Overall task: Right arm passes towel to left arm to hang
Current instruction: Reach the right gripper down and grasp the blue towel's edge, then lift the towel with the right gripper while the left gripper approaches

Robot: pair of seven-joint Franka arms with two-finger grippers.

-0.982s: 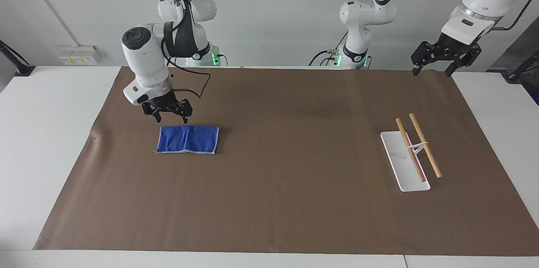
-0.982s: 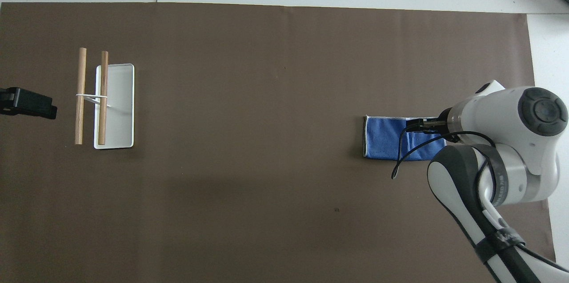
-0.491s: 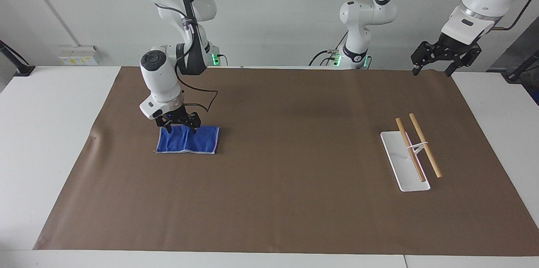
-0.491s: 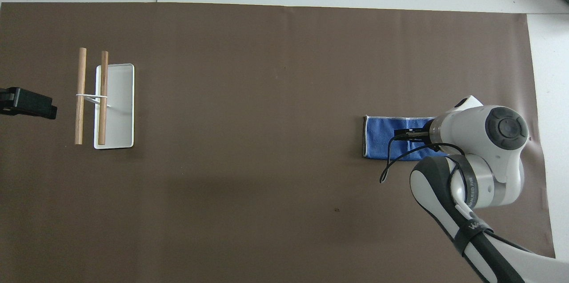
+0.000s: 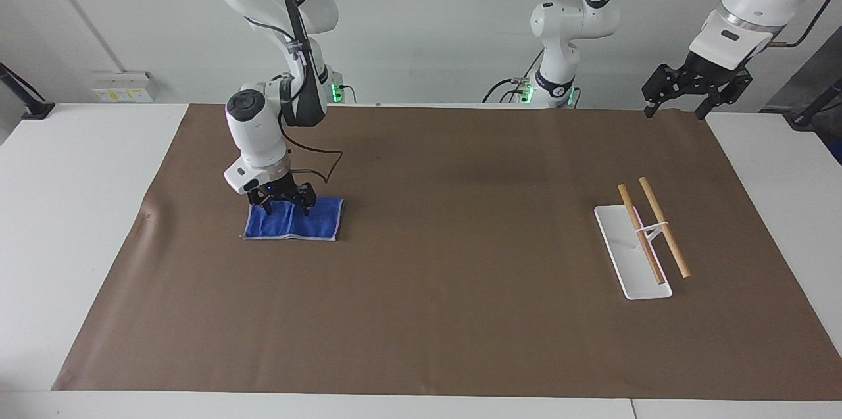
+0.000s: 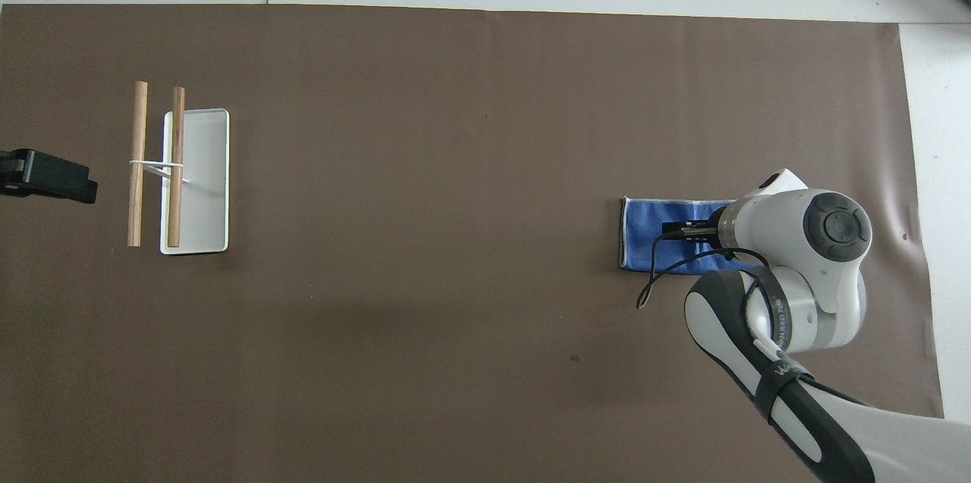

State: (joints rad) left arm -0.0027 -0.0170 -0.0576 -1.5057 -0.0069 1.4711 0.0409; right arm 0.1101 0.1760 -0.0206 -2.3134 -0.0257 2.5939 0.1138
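The blue towel [image 5: 304,223] lies flat and folded on the brown sheet toward the right arm's end of the table, also seen as the towel [image 6: 643,236] from above. My right gripper [image 5: 287,209] is down on the middle of the towel, its fingers spread apart with the tips resting on the cloth. From above the right gripper [image 6: 685,229] is mostly hidden under its own wrist. My left gripper [image 5: 675,114] waits open in the air over the sheet's end by the rack; the left gripper [image 6: 47,177] shows only partly in the overhead view.
A white rack base [image 5: 621,254] carrying two raised wooden bars [image 5: 664,227] stands toward the left arm's end of the table; from above, the rack base [image 6: 205,187] lies beside the left gripper. The brown sheet [image 5: 460,314] covers most of the table.
My right gripper has come down from just above the towel's edge onto the cloth, and its fingers are still wide open. The left arm and the towel have not moved.
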